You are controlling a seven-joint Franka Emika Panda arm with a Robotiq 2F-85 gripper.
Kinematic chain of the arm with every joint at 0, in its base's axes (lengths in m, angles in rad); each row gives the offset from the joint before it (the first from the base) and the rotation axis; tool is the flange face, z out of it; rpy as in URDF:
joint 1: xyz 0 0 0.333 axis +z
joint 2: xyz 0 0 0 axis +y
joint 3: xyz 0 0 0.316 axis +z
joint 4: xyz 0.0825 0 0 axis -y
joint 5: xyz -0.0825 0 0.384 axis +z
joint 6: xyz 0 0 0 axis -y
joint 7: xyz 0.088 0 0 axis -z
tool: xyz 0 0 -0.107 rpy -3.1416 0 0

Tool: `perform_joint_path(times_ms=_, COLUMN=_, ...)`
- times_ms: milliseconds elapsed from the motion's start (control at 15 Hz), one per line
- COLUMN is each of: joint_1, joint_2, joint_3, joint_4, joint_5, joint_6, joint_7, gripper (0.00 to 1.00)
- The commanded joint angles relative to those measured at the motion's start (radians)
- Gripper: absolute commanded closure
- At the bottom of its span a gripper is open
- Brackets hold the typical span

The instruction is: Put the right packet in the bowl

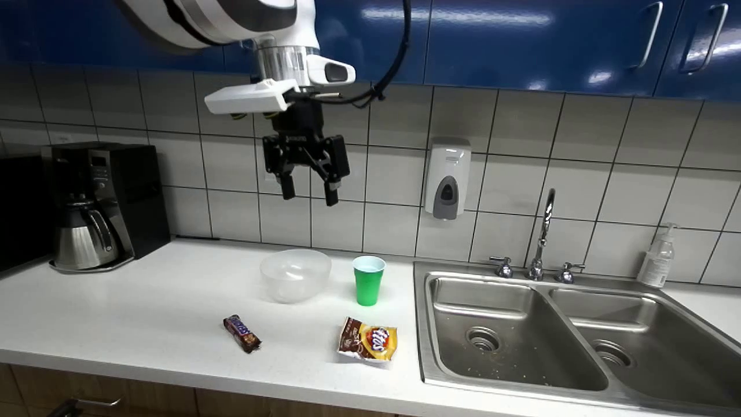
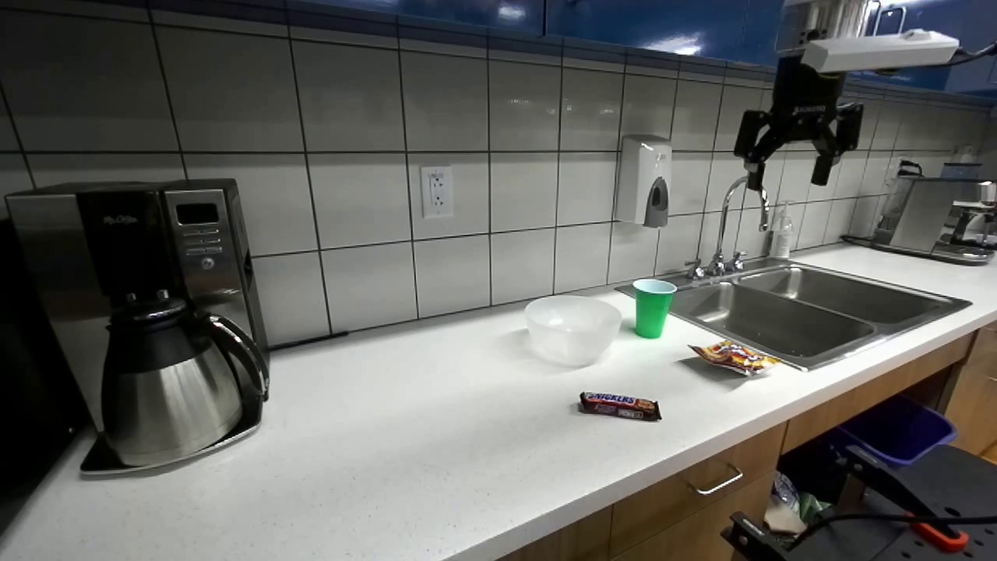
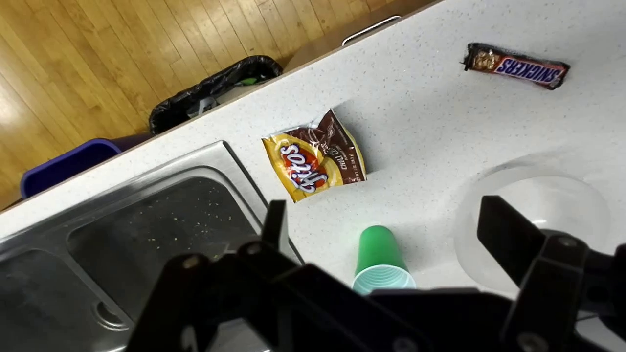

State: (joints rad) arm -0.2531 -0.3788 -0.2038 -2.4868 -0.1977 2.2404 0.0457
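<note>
Both pick and place look undone: the Fritos packet [image 1: 369, 340] lies near right on the counter [image 1: 150, 307], the bowl [image 1: 294, 282] stands farther off, left, and the gripper [image 1: 310, 191] hangs empty, jaws parted.

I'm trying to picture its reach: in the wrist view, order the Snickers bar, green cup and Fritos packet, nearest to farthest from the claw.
In the wrist view, from the gripper:
1. Green cup: below the picture's middle.
2. Fritos packet: near the middle.
3. Snickers bar: upper right.
</note>
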Motion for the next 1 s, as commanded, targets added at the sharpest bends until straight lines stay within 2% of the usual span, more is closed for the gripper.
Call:
perform_joint_path(times_ms=0, joint_1=-0.035, joint_2=0.066, joint_3=-0.011, joint_4=-0.041, joint_5=-0.011, joint_6=0.140, joint_7=0.061, gripper=0.00)
perform_joint_path(times_ms=467, joint_1=-0.068, joint_2=0.265, joint_3=-0.013, joint_4=-0.067, joint_5=-0.033, joint_6=0.399, joint_7=0.187, gripper=0.00)
perform_joint_path(times_ms=733, joint_1=-0.063, joint_2=0.403, joint_3=-0.023, joint_4=-0.037, joint_5=-0.101, joint_6=0.523, joint_7=0.304, gripper=0.00)
perform_joint_path(times_ms=933, joint_1=-0.035, joint_2=0.498, joint_3=-0.060, joint_4=-0.004, joint_5=-0.174, joint_6=0.574, joint_7=0.404, gripper=0.00)
